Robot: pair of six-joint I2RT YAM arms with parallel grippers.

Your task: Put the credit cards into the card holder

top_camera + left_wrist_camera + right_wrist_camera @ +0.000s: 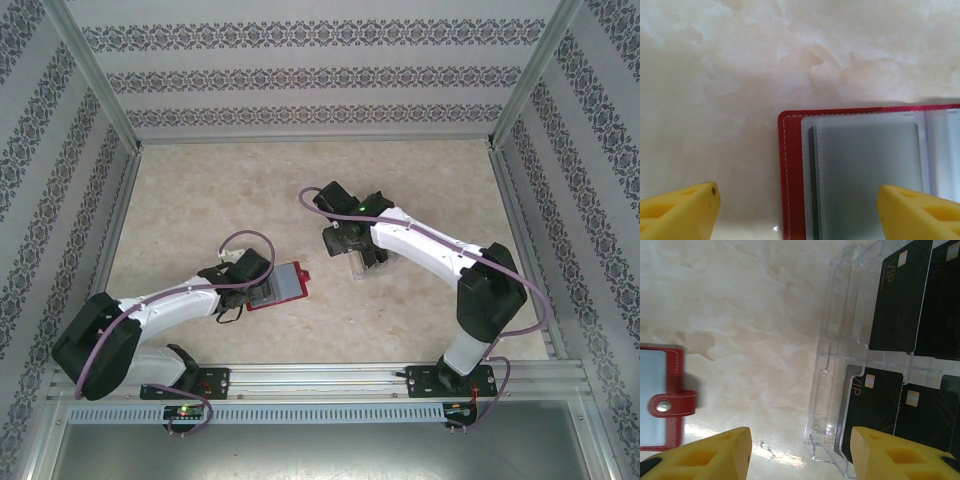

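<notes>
Open wallet (790,175) below the wide, empty left tool (796,200); cards (895,300) sit in the rack (832,340) beneath the parted, empty right tool (800,440).

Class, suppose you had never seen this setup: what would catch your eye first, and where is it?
The red card holder lies open on the pale marbled table, below the open left gripper. To its right, a clear plastic rack holding black credit cards sits under the right gripper.
</notes>
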